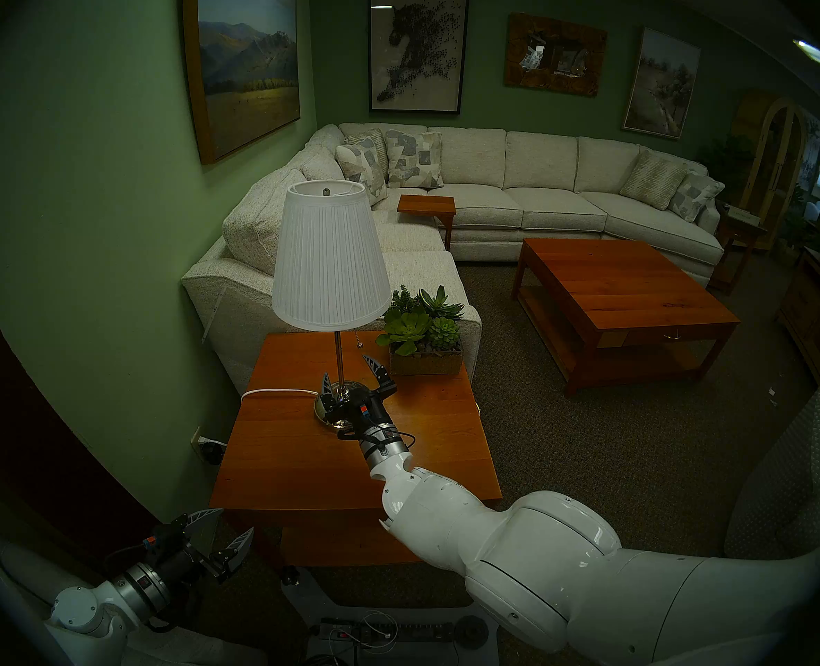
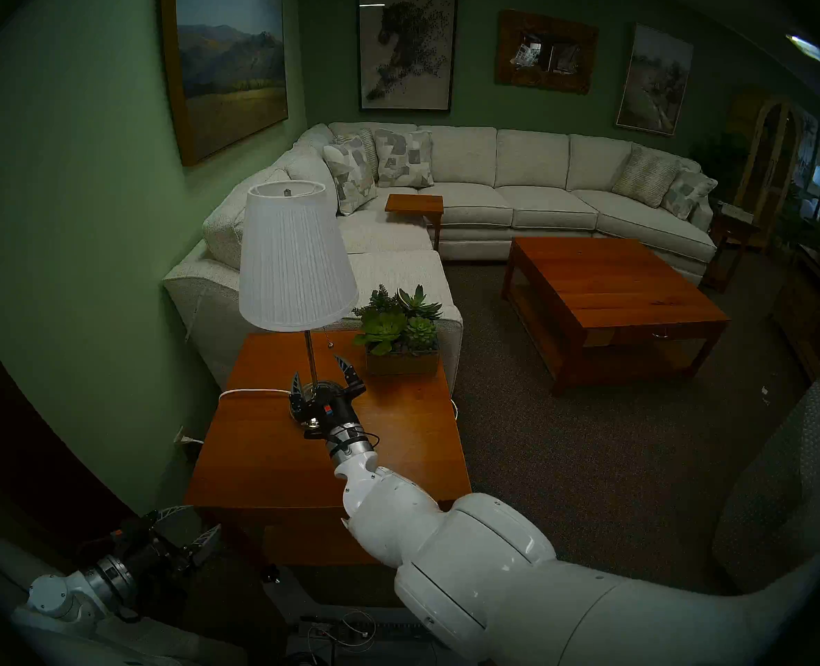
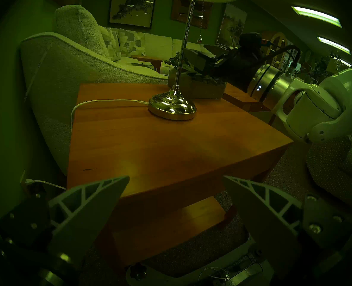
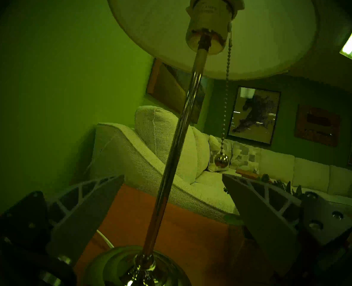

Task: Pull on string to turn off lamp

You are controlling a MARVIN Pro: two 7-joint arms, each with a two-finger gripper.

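The lamp [image 1: 331, 261] stands on a wooden side table [image 1: 302, 463]; it has a white pleated shade, a chrome stem and a domed chrome base [image 3: 172, 107]. The shade looks unlit from below. The pull chain [image 4: 225, 106] hangs right of the stem and ends in a small knob [image 4: 221, 160], which also shows in the head view [image 1: 360, 345]. My right gripper [image 1: 347, 368] is open over the base, with its fingers on either side of the stem. The knob hangs free above its right finger. My left gripper [image 1: 235, 521] is open and empty, low at the table's near left corner.
A succulent planter [image 1: 422, 343] sits on the table right of the lamp. The white power cord [image 1: 278, 392] runs left off the table to a wall outlet. A sofa arm [image 1: 216, 285] is behind, the green wall is to the left, and a coffee table [image 1: 624, 304] is far right.
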